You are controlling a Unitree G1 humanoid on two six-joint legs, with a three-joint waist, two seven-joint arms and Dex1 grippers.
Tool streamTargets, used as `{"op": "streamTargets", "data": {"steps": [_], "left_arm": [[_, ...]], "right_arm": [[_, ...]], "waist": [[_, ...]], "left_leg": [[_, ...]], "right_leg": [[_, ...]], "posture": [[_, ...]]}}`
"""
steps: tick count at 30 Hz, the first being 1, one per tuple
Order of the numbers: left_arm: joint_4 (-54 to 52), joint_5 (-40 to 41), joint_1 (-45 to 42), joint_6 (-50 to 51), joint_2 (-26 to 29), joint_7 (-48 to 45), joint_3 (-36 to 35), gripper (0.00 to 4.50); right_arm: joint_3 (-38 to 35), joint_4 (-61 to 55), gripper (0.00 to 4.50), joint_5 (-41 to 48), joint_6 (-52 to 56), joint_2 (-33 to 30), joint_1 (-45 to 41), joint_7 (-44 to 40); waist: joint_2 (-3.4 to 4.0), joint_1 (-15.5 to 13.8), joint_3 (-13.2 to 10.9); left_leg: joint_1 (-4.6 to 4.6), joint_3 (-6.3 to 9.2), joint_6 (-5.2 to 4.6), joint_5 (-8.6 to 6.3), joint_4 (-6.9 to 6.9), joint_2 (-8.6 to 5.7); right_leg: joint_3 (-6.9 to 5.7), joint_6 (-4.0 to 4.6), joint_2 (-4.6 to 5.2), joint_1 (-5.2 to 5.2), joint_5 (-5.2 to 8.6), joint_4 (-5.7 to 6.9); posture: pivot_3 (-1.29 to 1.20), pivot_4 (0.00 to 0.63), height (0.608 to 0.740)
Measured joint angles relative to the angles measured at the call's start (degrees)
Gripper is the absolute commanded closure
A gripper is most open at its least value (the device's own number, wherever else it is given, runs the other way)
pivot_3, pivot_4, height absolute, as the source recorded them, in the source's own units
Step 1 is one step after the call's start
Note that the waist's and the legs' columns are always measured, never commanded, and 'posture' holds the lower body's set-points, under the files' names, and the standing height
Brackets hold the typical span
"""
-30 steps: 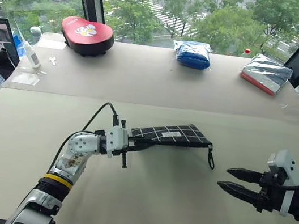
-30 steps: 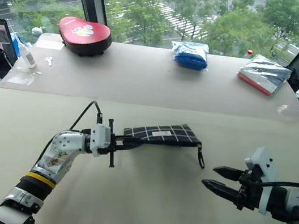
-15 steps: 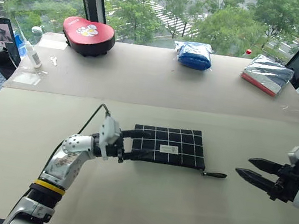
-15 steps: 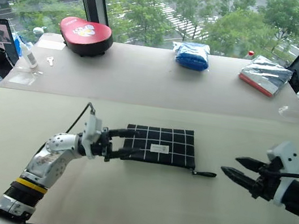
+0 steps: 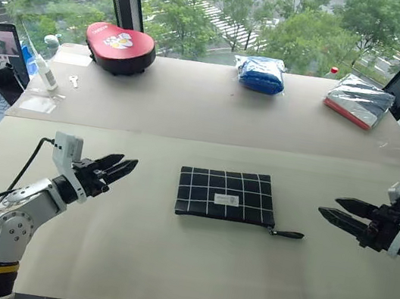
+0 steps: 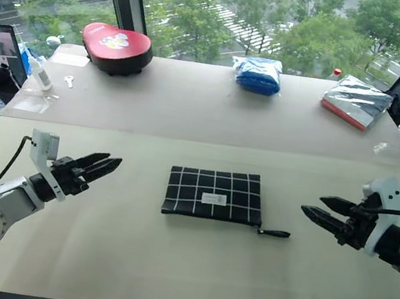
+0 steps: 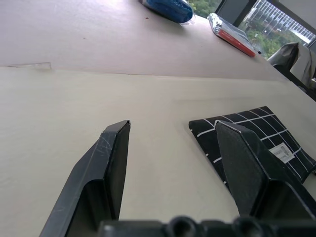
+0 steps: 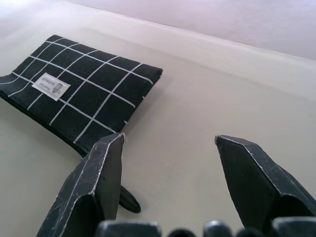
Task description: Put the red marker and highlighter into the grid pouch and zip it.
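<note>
Window-side, the pale desk (image 5: 165, 266) carries the grid pouch (image 5: 226, 196) lying flat between the left gripper (image 5: 118, 169) and right gripper (image 5: 331, 208), both with fingers spread, touching neither.

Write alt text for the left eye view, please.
A black grid pouch lies flat on a beige table, between the open left hand and the open right hand, neither touching it.
</note>
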State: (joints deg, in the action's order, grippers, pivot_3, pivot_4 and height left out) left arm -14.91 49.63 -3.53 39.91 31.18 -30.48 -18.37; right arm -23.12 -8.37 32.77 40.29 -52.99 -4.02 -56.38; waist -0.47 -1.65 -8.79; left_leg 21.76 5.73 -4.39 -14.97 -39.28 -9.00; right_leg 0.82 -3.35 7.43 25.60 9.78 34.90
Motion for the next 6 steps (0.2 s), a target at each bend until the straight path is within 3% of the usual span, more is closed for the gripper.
{"op": "streamTargets", "data": {"steps": [6], "left_arm": [[-1.4,-0.2,1.1,-0.3,-2.4,0.8,0.6,1.53]], "right_arm": [[2.2,1.4,1.23,-0.2,-1.0,0.1,-2.2,0.0]], "waist": [[0.00,0.0,0.0]], "left_leg": [[0.02,0.00,0.01,-0.01,0.01,0.02]], "right_leg": [[0.00,0.01,-0.01,0.04,0.00,0.00]], "posture": [[0.00,0.150,0.740]]}}
